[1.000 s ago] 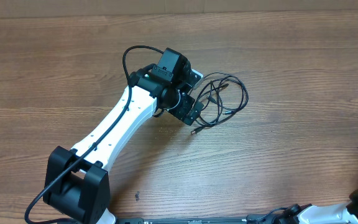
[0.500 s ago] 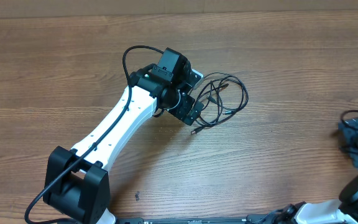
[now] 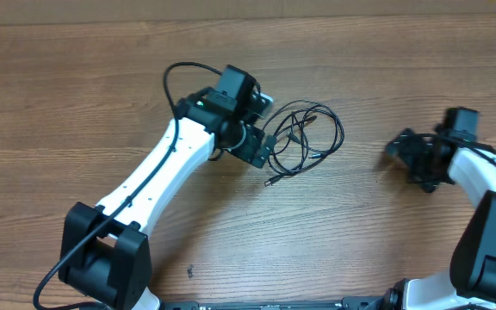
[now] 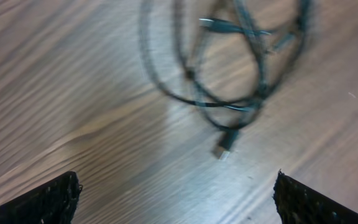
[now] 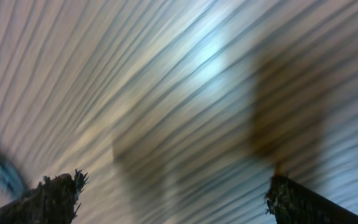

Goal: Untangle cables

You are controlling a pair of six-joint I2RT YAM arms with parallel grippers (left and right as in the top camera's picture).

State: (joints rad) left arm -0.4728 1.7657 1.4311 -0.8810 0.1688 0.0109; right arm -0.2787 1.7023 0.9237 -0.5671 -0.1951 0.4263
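Black cables [image 3: 300,136] lie looped together on the wooden tabletop [image 3: 360,232] just beside the wide-open left jaws, with the right jaws, also wide, well apart, so closing on several crossed strands at once would likely tighten the tangle.

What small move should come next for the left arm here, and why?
Probably ease the left gripper away to the left, clear of the cables, to make room for the right gripper. Its fingers stand open with nothing between them, and the tangled loops lie on the table just ahead. The right gripper, also open, hangs over bare wood, well apart from the bundle.
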